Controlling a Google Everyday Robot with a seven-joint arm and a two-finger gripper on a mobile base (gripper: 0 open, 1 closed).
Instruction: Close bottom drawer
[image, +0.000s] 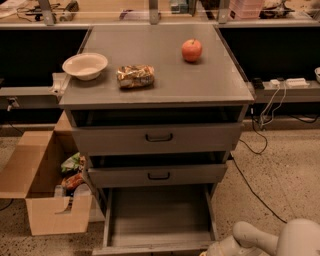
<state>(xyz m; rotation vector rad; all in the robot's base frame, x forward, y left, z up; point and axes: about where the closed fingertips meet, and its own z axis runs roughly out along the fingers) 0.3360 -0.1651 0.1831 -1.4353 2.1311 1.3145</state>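
The bottom drawer (159, 215) of the grey cabinet is pulled far out. Its wide plain grey tray lies open to view, and its slim front panel (150, 248) sits at the lower edge of the view. My gripper (212, 248) is low at the bottom edge, by the drawer's front right corner, and is mostly cut off by the frame. The white arm (280, 237) reaches in from the lower right.
The top drawer (159, 137) and the middle drawer (159, 175) stand slightly open. On the cabinet top are a white bowl (85, 65), a snack bag (135, 76) and a red apple (192, 50). An open cardboard box (45, 185) stands to the left. Cables (255, 185) lie to the right.
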